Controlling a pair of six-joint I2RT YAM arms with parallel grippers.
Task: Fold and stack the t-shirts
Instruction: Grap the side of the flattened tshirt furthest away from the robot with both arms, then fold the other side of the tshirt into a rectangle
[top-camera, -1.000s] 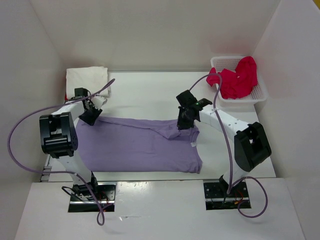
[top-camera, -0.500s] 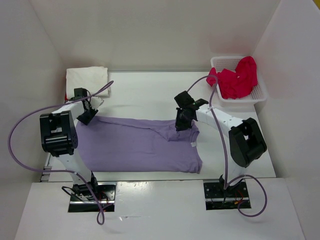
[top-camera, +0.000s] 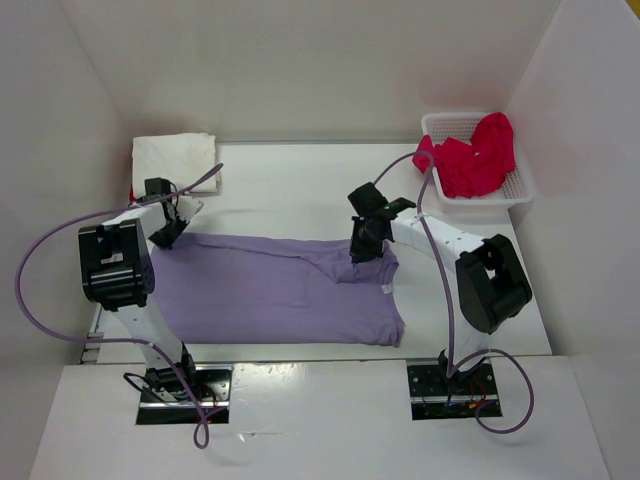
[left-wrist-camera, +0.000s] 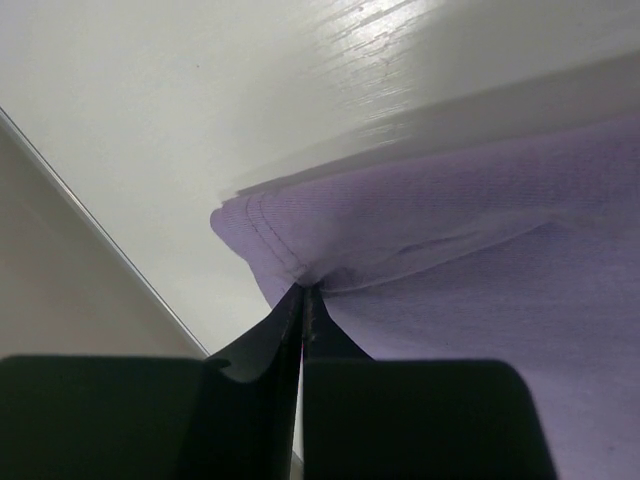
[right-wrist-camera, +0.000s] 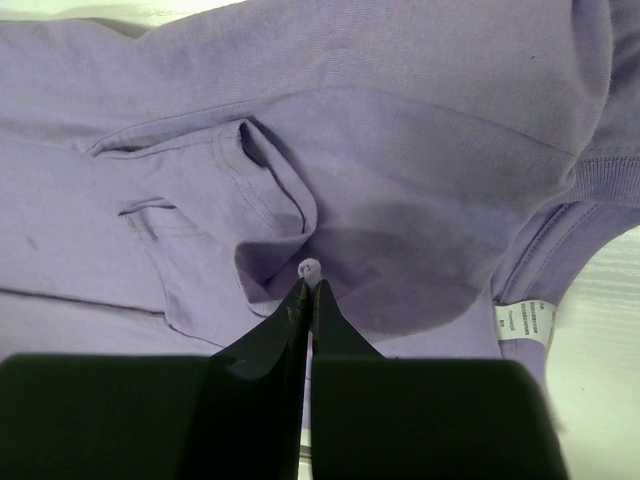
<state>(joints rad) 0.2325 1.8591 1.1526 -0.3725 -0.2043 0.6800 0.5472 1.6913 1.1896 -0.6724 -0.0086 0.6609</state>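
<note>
A lavender t-shirt (top-camera: 270, 290) lies spread across the table, with one part folded over near its collar. My left gripper (top-camera: 165, 232) is at the shirt's far left corner. In the left wrist view this gripper (left-wrist-camera: 303, 290) is shut on the stitched hem of the lavender t-shirt (left-wrist-camera: 480, 230). My right gripper (top-camera: 362, 250) is over the fold near the collar. The right wrist view shows it (right-wrist-camera: 310, 282) shut on a small pinch of the lavender cloth (right-wrist-camera: 400, 150). An off-white folded t-shirt (top-camera: 175, 155) rests at the back left, with a sliver of red (top-camera: 132, 193) beneath it. A pinkish red t-shirt (top-camera: 475, 150) fills the basket.
The white mesh basket (top-camera: 520, 190) stands at the back right, against the right wall. White walls close in the table on the left, back and right. A white size label (right-wrist-camera: 522, 322) hangs at the shirt's collar. Purple cables loop from both arms.
The left gripper has slid a little towards the far left onto the shirt's corner, and its jaws have gone from open to shut on the hem. The right arm shifted slightly, still pinching.
</note>
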